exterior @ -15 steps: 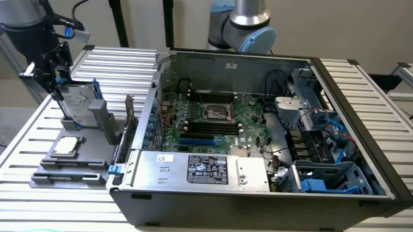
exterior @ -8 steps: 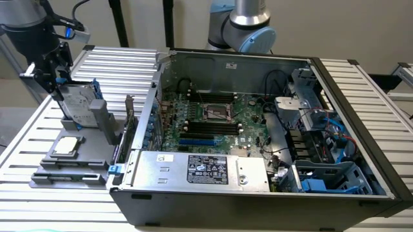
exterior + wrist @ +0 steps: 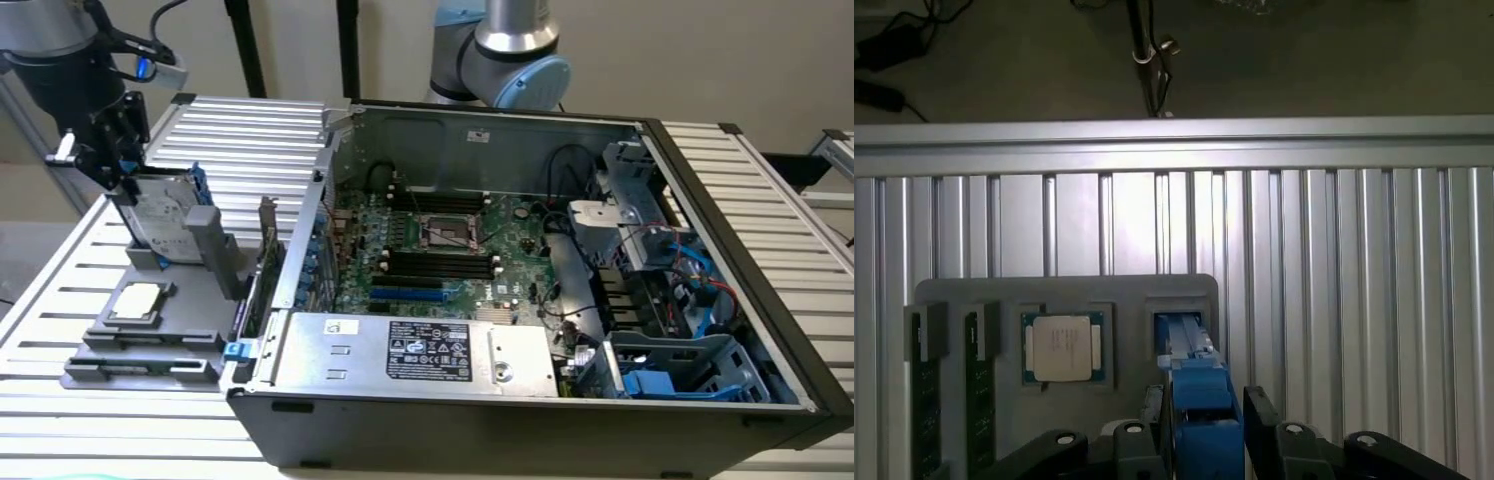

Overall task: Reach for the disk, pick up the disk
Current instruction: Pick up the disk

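One disk (image 3: pixel 160 215) spotted in the exterior view, toward the upper left of the frame: found it standing on edge in a slot of the grey holder (image 3: pixel 180 270), presumably to leave the top edge free for a grasp from above. Saw the pincer (image 3: pixel 118 178) down over that top edge; could not tell whether clenched on it or loose. Noted a small square chip (image 3: pixel 138 302) lying flat in its own pocket, lower in the frame. Found the holder resting on the ribbed metal counter (image 3: pixel 254 130), just beside an open computer case (image 3: pixel 534 415) across the middle and right of the frame.

Looked forward and down at a slant in the wrist view: met the disk (image 3: pixel 1189 345) edge-on, blue rail toward the camera, seated in its slot with the pincer (image 3: pixel 1204 405) astride it. Made out the chip (image 3: pixel 1062 347) in the neighbouring pocket of the holder (image 3: pixel 954 295), the slatted counter (image 3: pixel 1334 250) beyond, then dull floor (image 3: pixel 1304 60) with loose cables (image 3: pixel 884 50).
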`<state>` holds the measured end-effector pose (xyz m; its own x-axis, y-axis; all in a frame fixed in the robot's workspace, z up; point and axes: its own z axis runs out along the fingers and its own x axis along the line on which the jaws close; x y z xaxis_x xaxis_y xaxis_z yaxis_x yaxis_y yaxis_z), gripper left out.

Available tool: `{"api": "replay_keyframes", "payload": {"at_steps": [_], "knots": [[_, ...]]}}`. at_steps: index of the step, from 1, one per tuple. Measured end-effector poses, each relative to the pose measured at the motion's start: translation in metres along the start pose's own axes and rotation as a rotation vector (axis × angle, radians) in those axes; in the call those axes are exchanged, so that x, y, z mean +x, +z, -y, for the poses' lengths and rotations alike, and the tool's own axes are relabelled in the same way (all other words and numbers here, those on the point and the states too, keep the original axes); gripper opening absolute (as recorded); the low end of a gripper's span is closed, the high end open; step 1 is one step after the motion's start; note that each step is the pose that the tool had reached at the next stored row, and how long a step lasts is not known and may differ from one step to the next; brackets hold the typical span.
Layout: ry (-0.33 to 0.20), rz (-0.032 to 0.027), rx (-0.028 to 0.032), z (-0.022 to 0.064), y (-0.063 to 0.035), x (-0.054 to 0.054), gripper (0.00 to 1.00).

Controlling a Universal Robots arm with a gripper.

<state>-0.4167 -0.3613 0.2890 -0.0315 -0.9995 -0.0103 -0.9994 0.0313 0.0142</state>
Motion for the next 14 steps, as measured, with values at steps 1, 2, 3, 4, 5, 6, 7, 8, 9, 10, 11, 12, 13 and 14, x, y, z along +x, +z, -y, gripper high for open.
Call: {"api": "replay_keyframes", "payload": {"at_steps": [1,2,3,4,5,6,7,8,9,10,11,12,13,14], "knots": [[0.000,0.0000,-0.0001,0.0001,0.0000,0.0000,0.44],[0.000,0.0000,-0.0001,0.0002,0.0000,0.0000,0.44],[0.000,0.0000,0.0000,0.0003,0.0000,0.0000,0.44],[0.000,-0.0001,-0.0001,0.0003,0.0000,0.0000,0.44],[0.000,0.0000,-0.0001,0.0003,0.0000,0.0000,0.44],[0.000,-0.0001,-0.0001,0.0003,0.0000,0.0000,0.44],[0.000,0.0000,-0.0001,0.0003,0.0000,0.0000,0.44],[0.000,-0.0001,-0.0001,0.0003,0.0000,0.0000,0.42],[0.000,-0.0001,-0.0001,0.0003,0.0000,0.0000,0.36],[0.000,-0.0001,-0.0001,0.0003,0.0000,0.0000,0.36],[0.000,-0.0001,-0.0002,0.0003,0.0000,0.0000,0.36],[0.000,-0.0001,-0.0001,0.0003,0.0001,0.0001,0.33],[0.000,0.0000,0.0000,0.0003,0.0002,0.0002,0.33],[0.000,0.0001,-0.0001,0.0003,0.0001,0.0005,0.33]]}}
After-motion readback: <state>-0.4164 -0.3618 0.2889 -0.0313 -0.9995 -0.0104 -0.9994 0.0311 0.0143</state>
